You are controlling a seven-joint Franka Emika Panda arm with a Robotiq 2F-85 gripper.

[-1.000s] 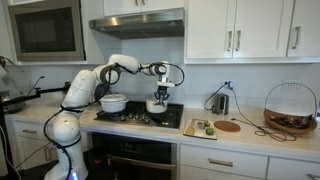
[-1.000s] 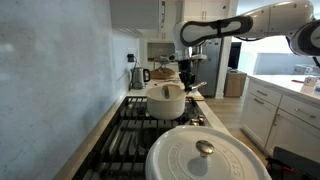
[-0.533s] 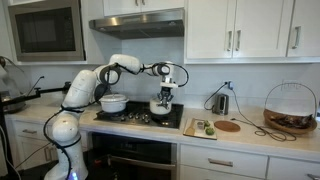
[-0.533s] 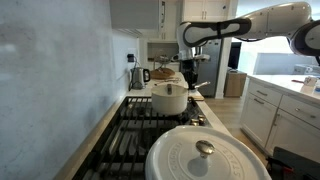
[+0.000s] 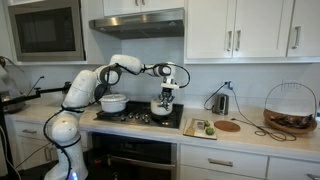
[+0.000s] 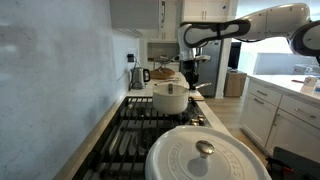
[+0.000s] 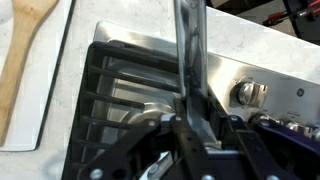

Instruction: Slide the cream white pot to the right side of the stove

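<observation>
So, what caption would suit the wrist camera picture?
Looking down on a black iron stove grate, with a wooden spatula lying on a white rectangular tray beside it.

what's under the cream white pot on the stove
The cream white pot sits on the black stove grate. The burner directly beneath is hidden by the pot's body, and its lid covers whatever is inside.
</observation>
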